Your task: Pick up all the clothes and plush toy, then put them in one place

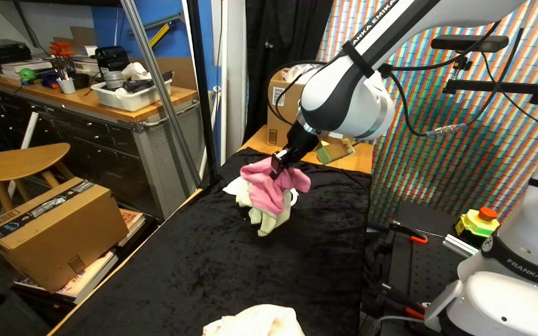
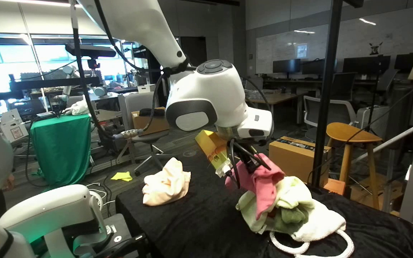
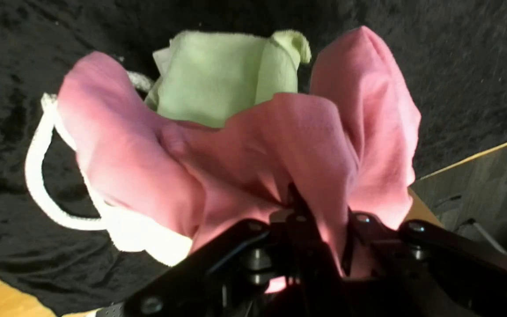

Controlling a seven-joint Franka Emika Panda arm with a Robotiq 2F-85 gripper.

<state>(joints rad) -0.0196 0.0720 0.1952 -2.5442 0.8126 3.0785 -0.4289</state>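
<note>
1. Pinching a fold of pink cloth [image 3: 244,149], the jaws stand almost together, with the fabric squeezed into the narrow gap between them.

2. Laying that cloth on the heap looks like the step in hand. The next move probably calls for lowering it a little, parting the jaws and rising straight up, so that no other fabric gets dragged along.

3. Out from the grip, the pink cloth spreads in soft, rumpled lobes, and in both exterior views its lower end drops over the heap. I cannot tell whether it rests on the heap or hangs just above.

4. Beneath it lies pale green cloth [image 2: 294,193], crumpled and darker in its folds, perhaps more than one piece. Touching this is a white cloth piece [image 2: 323,222], with thick rope loops [image 3: 37,176] curling out beside it.

5. Between the folds shows a small red patch [image 2: 272,213]. It may be the plush toy, but too much is covered to be sure.

6. Well apart from the heap, near the edge of the desk [image 1: 363,156], a peach-cream cloth [image 2: 167,184] sits in a loose, peaked bundle on the black cover [image 1: 231,275]. It seems the one piece left to gather, so I would go there after the release.
</note>
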